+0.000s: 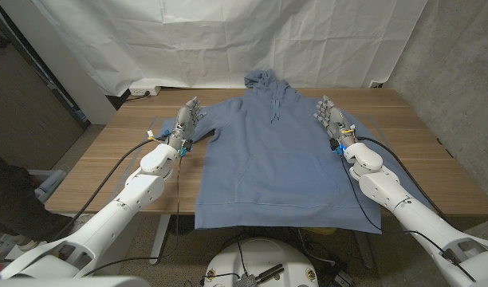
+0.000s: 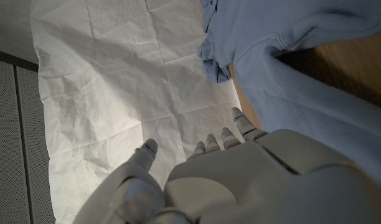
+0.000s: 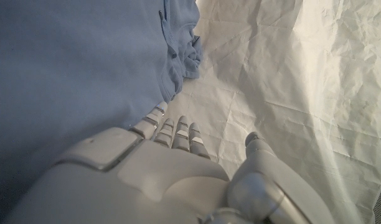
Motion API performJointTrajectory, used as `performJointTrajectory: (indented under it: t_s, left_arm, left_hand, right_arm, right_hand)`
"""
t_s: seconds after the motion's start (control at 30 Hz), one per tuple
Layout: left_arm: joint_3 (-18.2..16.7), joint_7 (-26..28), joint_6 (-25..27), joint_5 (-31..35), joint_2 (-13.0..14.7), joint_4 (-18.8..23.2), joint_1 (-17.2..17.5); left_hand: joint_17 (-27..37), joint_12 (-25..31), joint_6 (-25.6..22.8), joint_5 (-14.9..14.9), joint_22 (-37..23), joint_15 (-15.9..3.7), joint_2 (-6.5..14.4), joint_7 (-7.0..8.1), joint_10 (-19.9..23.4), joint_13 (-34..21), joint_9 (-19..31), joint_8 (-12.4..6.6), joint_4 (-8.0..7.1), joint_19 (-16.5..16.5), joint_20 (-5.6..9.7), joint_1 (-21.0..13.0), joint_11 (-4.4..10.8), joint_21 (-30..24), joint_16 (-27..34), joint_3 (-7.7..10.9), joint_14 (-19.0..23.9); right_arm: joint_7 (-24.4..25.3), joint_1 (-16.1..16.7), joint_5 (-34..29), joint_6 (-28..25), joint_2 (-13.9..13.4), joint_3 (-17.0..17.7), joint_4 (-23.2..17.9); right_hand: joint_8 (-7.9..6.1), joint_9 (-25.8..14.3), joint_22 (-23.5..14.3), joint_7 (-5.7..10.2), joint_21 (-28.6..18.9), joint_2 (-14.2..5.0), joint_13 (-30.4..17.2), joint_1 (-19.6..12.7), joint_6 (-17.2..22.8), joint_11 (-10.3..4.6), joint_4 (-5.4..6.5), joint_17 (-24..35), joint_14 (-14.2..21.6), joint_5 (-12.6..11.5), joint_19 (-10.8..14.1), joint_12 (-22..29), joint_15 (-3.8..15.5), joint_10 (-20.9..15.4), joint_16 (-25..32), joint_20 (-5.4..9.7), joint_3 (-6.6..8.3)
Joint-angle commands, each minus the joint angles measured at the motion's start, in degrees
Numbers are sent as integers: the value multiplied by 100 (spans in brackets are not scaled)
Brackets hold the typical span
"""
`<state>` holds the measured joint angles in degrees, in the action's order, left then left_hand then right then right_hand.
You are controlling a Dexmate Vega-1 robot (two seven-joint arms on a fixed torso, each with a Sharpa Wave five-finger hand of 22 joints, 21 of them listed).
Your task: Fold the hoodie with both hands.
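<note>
right now the blue hoodie (image 1: 280, 151) is lying spread front-up across the middle of the wooden bench (image 1: 108, 159), its hood (image 1: 268, 80) pointing toward the white sheet (image 1: 228, 40) hanging behind and its hem reaching the near edge. the left hand (image 1: 186, 119) is sitting just beside the hoodie's left shoulder, fingers apart and gripping nothing. the right hand (image 1: 330, 115) is sitting at the opposite shoulder, likewise spread and empty. black cables (image 1: 124, 159) are running along both arms.
</note>
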<state>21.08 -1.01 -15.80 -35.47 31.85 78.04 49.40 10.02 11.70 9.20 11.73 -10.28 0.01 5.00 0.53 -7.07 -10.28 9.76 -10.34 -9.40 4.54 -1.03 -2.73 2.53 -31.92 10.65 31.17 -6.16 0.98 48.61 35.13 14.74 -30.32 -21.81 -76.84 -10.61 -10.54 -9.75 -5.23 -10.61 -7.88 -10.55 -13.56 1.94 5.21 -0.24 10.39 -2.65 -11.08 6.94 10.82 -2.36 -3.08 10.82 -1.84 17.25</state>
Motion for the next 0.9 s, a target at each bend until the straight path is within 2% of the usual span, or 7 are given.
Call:
performJointTrajectory:
  t_s: [0.03, 0.23, 0.33, 0.57, 0.9]
  left_arm:
    - [136, 40, 77, 376, 212, 117, -88]
    - [325, 18, 186, 843, 421, 171, -275]
    - [425, 12, 254, 1089, 517, 206, -382]
    - [643, 64, 567, 1675, 754, 425, -602]
    - [912, 6, 1029, 2316, 985, 711, -878]
  left_hand:
    - [7, 64, -160, 43, -20, 13, 406, 38, 121, -21, 20, -87, 8, 15, -4, -13, 5, 3, 41, 61, 58]
    - [-2, 126, -561, 45, -17, 6, 404, 130, 387, -21, 25, -171, 35, -47, -16, -42, 16, 26, 69, 109, 243]
    - [-4, 150, -727, 45, -17, 9, 403, 115, 505, -22, 27, -195, 43, -90, -17, -54, -27, 30, 80, 132, 336]
    - [-1, 195, -1171, 36, -22, 40, 395, 93, 790, -24, 33, -252, 47, -170, -33, -71, -16, 48, 111, 185, 591]
    - [9, 209, -1346, 27, -28, 28, 385, 69, 951, -26, 36, -239, 37, -252, -41, -63, -10, 45, 131, 207, 761]
  right_arm:
    - [302, 14, -275, -134, -106, -49, -205]
    - [476, 23, -426, -208, -161, -62, -329]
    - [530, 9, -482, -243, -172, -73, -355]
    - [634, -37, -607, -276, -179, -96, -373]
    - [895, -75, -887, -352, -234, -119, -489]
  right_hand:
    - [-34, -9, -6, -37, -32, 7, -19, -73, 6, 33, 3, 7, -60, -42, 47, 29, 0, -7, 19, -2, 44]
    - [-45, -9, -6, -37, -37, -8, -19, -109, 36, 37, -23, -1, -42, -42, 60, 36, -2, -27, 21, 2, 69]
    - [-48, -9, -6, -38, -37, -11, -19, -124, 45, 45, -35, -4, -32, -41, 63, 40, -4, -37, 23, 4, 79]
    - [-56, -10, -6, -41, -43, -14, -19, -142, 71, 39, -50, -7, -17, -38, 82, 46, -3, -57, 25, 0, 93]
    - [-68, -10, -5, -40, -49, -24, -19, -171, 112, 58, -72, -9, 19, -34, 106, 61, -10, -104, 33, 2, 117]
